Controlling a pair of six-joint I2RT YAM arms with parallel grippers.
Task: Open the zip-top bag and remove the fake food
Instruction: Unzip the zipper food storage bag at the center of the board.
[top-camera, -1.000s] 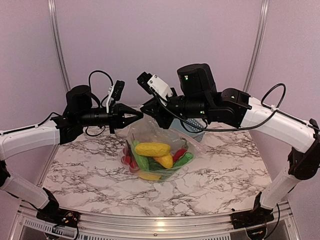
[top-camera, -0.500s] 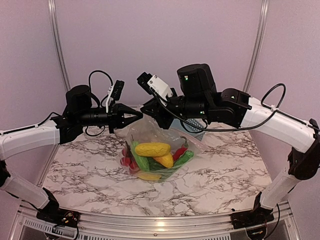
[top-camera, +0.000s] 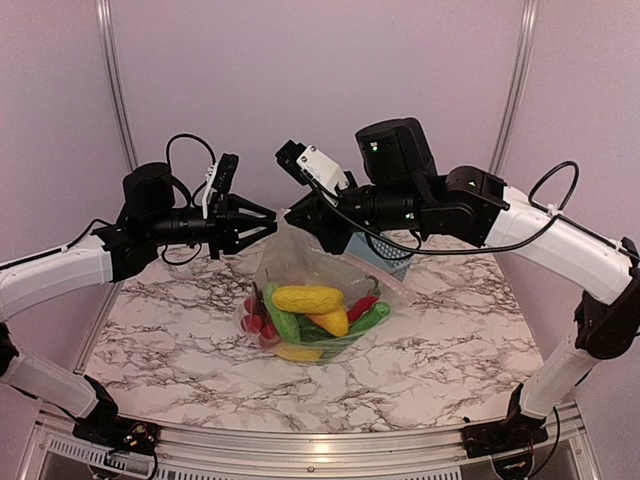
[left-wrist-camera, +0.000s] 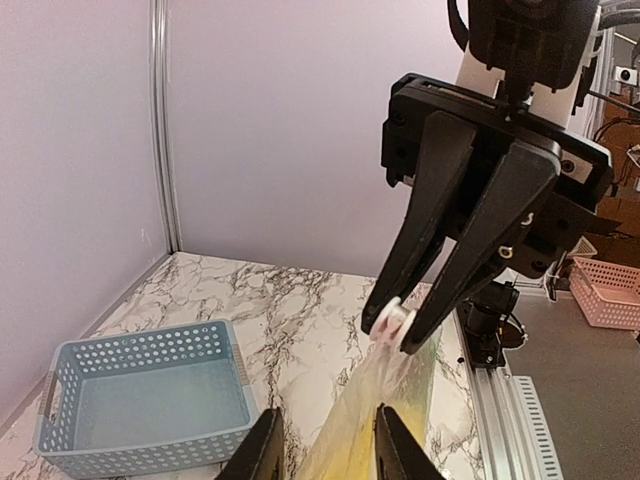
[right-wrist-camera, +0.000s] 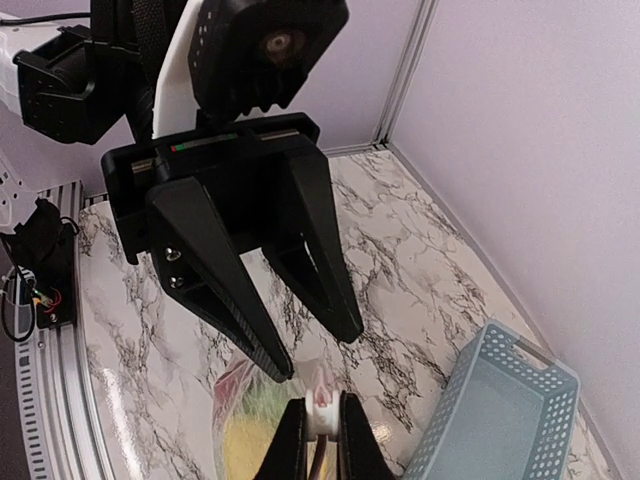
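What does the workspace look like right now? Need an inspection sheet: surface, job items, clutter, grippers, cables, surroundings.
surface: marble table, nothing spilled.
job's things: clear bag held up by its top edge, bottom resting on the table; toy food all inside; cannot tell if unzipped.
clutter: blue basket behind the bag, empty.
grippers: right gripper shut on the bag's top edge; left gripper open, next to that edge.
cables: black loops on both arms, clear of the bag.
surroundings: lilac walls, metal posts; pink basket off the table.

Bare tabletop (top-camera: 460, 340) right of bag (top-camera: 290, 262); basket (top-camera: 392, 258) behind.
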